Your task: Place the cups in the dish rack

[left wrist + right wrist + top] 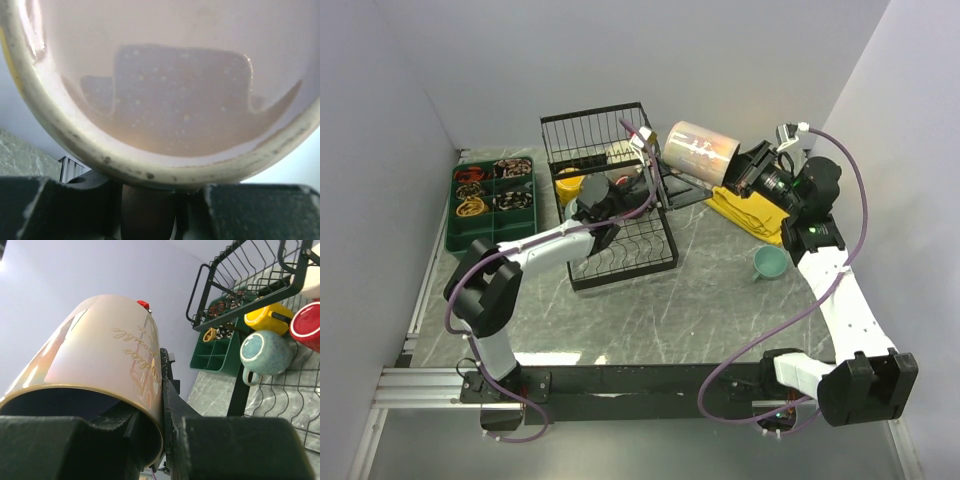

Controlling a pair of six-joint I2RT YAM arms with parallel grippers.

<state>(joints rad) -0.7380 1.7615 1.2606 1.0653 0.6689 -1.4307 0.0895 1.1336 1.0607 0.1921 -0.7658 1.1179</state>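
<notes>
The black wire dish rack [592,135] stands mid-table. In the right wrist view a yellow cup [267,317], a red cup [307,325] and a large teal cup [265,352] lie in it. My left gripper [610,205] is just right of the rack. It is shut on the same cup as my right gripper, and the cup's underside fills the left wrist view. My right gripper [732,172] is right of the rack, shut on the rim of a big pearly pink cup with gold lettering [698,152]. A small teal cup [769,262] stands on the table.
A dark green compartment tray [492,200] with small items sits left of the rack. A yellow cloth [750,215] lies under my right arm. White walls close in on the left, back and right.
</notes>
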